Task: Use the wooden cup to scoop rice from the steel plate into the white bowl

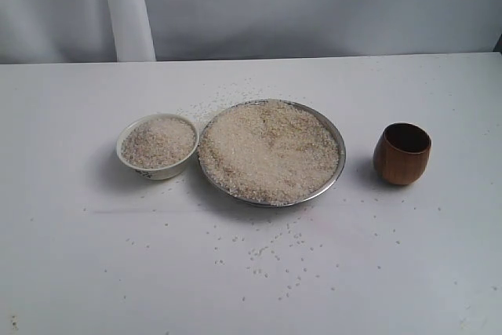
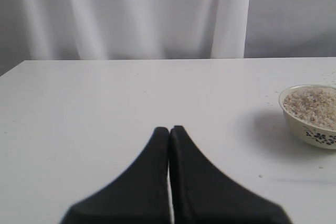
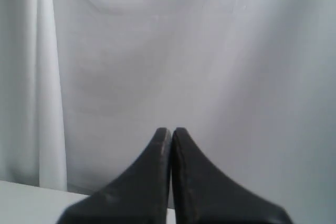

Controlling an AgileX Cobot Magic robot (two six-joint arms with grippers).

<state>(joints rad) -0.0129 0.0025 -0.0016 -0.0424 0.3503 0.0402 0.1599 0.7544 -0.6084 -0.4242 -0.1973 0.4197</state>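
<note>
On the white table (image 1: pixel 439 272) the three vessels stand in a row: the white bowl (image 1: pixel 158 147) at the left, already holding rice to near its rim, the steel plate (image 1: pixel 337 169) just beside it in the middle, its rims close to the bowl's though you cannot tell whether they touch, and the wooden cup (image 1: pixel 402 154) upright and empty, apart at the right. Rice (image 1: pixel 267 151) lies heaped across the plate, with loose grains scattered on the table nearer the camera and a few beyond the bowl. Neither arm shows in the exterior view. Your left gripper (image 2: pixel 170 129) has its jaws pressed together, holding nothing, over bare table to the left of the bowl; your right gripper (image 3: pixel 171 131) is likewise closed and empty, facing the grey backdrop, away from the table. No scoop is under way, and the cup is not in hand. Judging from that, the scooping is done, and you need only keep the right gripper clear.
</note>
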